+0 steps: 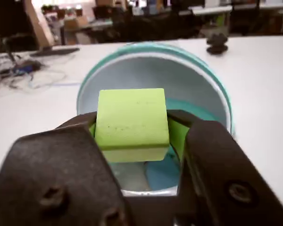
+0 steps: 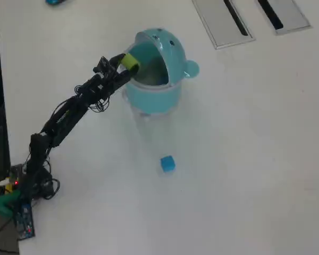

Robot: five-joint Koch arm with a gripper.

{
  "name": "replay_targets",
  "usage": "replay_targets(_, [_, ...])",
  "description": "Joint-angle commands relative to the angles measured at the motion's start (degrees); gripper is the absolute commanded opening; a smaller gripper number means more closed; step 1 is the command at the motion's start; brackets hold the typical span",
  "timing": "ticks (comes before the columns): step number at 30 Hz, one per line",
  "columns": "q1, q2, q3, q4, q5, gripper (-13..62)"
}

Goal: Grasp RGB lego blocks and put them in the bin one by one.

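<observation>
gripper (image 1: 132, 136) clamped on yellow-green lego cube (image 1: 131, 123) at teal bin (image 2: 158, 79) mouth | likely light, rigid, slick: pinch flat sides | blue cube (image 2: 167, 163) on table beside bin

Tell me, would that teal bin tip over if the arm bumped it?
Possibly. The bin looks like thin, light plastic, with a hood overhanging its opening. Its round base seems fairly wide, so a light nudge from the gripper holding the yellow-green block would probably slide it.
</observation>
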Motion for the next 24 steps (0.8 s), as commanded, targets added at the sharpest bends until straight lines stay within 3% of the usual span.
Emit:
replay_targets(1, [-0.5, 0.4, -5.1, -2.2, 0.0, 16.4])
replay_targets(21, [-3.3, -9.8, -15.5, -7.9, 1.3, 16.6])
replay_targets(24, [-3.2, -10.5, -14.9, -8.0, 0.9, 19.3])
